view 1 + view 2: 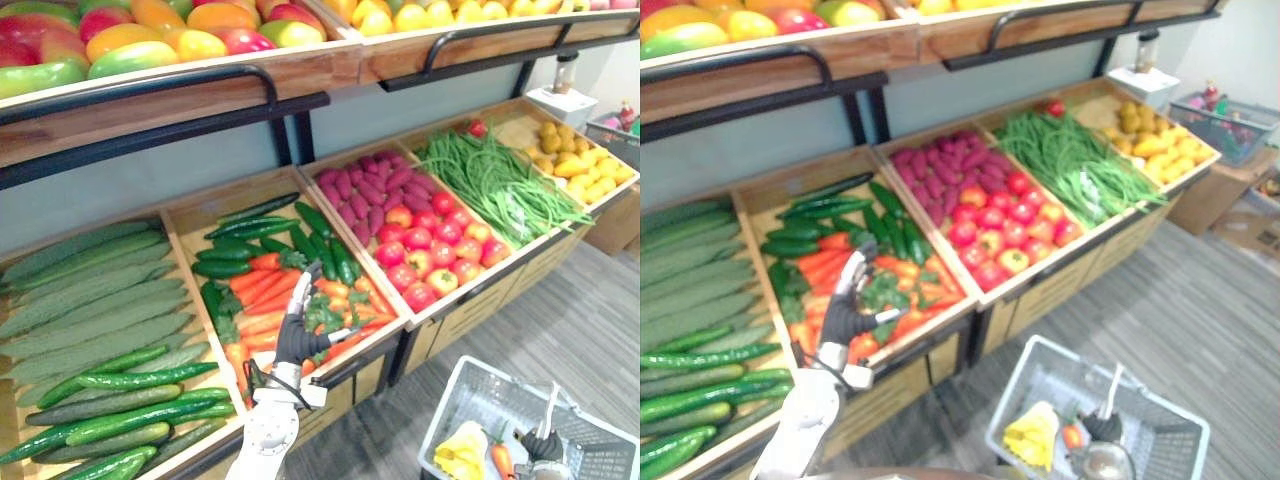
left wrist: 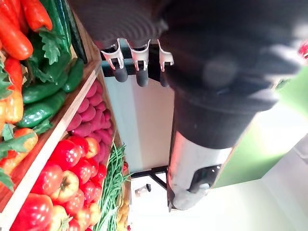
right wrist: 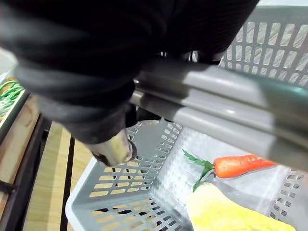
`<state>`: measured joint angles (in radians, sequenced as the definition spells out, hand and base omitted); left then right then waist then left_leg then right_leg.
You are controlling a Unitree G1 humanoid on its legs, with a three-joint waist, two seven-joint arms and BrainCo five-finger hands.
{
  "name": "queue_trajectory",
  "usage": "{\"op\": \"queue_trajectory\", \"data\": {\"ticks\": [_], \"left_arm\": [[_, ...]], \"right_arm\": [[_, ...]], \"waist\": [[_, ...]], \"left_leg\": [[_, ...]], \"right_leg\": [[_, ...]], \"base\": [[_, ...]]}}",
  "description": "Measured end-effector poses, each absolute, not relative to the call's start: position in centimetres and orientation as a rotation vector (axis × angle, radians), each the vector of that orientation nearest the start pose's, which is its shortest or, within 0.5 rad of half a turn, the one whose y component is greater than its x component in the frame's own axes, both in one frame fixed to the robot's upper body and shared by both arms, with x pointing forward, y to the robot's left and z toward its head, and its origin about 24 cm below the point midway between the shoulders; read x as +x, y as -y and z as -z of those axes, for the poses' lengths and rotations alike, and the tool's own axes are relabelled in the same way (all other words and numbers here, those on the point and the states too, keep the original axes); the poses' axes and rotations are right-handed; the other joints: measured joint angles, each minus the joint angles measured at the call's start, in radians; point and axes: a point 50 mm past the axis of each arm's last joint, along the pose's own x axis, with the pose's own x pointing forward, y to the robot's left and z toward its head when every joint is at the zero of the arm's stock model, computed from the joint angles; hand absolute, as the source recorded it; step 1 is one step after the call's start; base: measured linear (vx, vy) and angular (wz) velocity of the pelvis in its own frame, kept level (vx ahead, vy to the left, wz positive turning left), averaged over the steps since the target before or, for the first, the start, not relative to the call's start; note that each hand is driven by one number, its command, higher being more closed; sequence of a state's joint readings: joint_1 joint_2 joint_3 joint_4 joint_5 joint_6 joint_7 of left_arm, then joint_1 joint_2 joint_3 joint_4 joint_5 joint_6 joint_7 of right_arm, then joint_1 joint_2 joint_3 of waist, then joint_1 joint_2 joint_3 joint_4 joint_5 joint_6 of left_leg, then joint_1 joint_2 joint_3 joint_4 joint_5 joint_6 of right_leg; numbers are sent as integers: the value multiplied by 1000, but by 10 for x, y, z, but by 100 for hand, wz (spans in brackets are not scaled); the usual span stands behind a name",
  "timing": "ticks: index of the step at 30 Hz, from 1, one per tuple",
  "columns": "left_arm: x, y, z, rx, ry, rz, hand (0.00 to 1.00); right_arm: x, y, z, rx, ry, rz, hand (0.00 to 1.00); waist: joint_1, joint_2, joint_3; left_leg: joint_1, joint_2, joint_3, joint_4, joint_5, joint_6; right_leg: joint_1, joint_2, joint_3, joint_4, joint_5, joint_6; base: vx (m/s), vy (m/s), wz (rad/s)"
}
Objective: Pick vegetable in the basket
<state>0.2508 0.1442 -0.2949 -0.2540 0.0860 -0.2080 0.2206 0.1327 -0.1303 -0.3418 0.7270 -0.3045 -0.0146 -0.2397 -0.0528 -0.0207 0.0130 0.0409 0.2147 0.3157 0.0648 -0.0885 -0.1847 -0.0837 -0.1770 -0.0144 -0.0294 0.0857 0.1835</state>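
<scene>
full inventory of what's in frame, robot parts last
red, orange and green round fruit: many, top shelf, left
yellow fruit: many, top shelf, right
pale green gourds: many, leftmost bin
glossy green cucumbers: many, leftmost bin, front
dark green cucumbers: several, second bin, back
orange leafy carrots: many, second bin
purple oblong roots: many, third bin, back
red tomatoes: many, third bin, front
green beans: heap, fourth bin
yellow lumpy produce: many, rightmost bin
grey plastic mesh basket: one, lower right
orange carrot with green top: one, in basket
pale yellow item: one, in basket
left hand: open, over the carrots
right hand: closed on basket handle
</scene>
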Motion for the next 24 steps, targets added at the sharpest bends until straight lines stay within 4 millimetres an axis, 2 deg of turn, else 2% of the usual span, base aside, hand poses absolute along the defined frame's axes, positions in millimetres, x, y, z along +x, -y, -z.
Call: {"op": "queue_trajectory", "data": {"ticks": [4, 8, 10, 11, 12, 13, 14, 15, 16, 18, 20, 24], "left_arm": [[195, -113, -61, 102, 214, 71, 0], [197, -112, -63, 118, 229, 84, 0], [201, -111, -63, 130, 237, 97, 0], [203, -111, -64, 139, 244, 96, 0], [203, -115, -65, 163, 253, 103, 0], [202, -118, -66, 186, 258, 110, 0], [202, -123, -65, 222, 254, 120, 0], [202, -130, -65, 240, 250, 101, 0], [206, -145, -68, 252, 255, 25, 0], [207, -155, -70, 259, 263, -23, 0], [208, -156, -71, 260, 268, -28, 0], [207, -151, -70, 256, 262, 5, 0]], "right_arm": [[124, 278, 112, -420, -839, 527, 100], [114, 280, 114, -389, -857, 578, 100], [117, 278, 112, -374, -836, 591, 100], [123, 274, 108, -363, -799, 591, 100], [127, 267, 105, -343, -767, 590, 100], [130, 263, 103, -334, -752, 585, 100], [134, 261, 100, -335, -730, 580, 100], [137, 257, 101, -332, -734, 564, 100], [151, 254, 95, -332, -688, 545, 100], [153, 257, 94, -337, -681, 555, 100], [150, 256, 96, -348, -692, 545, 100], [155, 247, 96, -378, -685, 485, 100]], "waist": [[-1, 20, 2], [-5, 8, 10], [-4, -9, 16], [-2, -29, 18], [-9, -67, 20], [-20, -95, 26], [-25, -87, 32], [-17, -81, 43], [4, -42, 75], [9, -37, 94], [31, -58, 80], [56, -67, 72]], "left_leg": [[-4, 7, 5, 28, -24, -2], [-2, 0, 0, 52, -33, 5], [-32, -8, 19, 99, -61, 15], [-82, -15, 57, 153, -91, 30], [-145, -38, 83, 236, -124, 53], [-172, -75, 83, 266, -134, 76], [-189, -114, 107, 226, -154, 161], [-188, -86, 162, 217, -147, 168], [-176, -14, 213, 208, -135, 167], [-128, -7, 258, 172, -113, 176], [-107, -12, 315, 174, -115, 191], [-147, -10, 381, 194, -113, 195]], "right_leg": [[3, 2, 9, 1, -2, 1], [-1, -8, 13, 22, -2, 2], [-39, -20, 41, 46, 3, 10], [-90, -29, 83, 59, 14, 27], [-155, -53, 124, 66, 25, 46], [-169, -76, 139, 29, 10, 70], [-142, -106, 62, -76, -30, 28], [-172, -108, -36, -49, -78, -67], [-231, -67, -188, 180, -78, -115], [-190, -61, -265, 331, -94, -125], [-84, -80, -315, 456, -125, -164], [-16, -107, -330, 458, -164, -141]], "base": [[-5, -10, -8], [15, 13, 0], [-47, 66, -32], [-163, 129, -72], [-189, 164, -73], [-217, 247, -78], [-155, 238, -86], [-220, 315, -154], [-151, 240, -141], [-143, 264, -99], [-125, 176, -75], [-127, 3, -58]]}}
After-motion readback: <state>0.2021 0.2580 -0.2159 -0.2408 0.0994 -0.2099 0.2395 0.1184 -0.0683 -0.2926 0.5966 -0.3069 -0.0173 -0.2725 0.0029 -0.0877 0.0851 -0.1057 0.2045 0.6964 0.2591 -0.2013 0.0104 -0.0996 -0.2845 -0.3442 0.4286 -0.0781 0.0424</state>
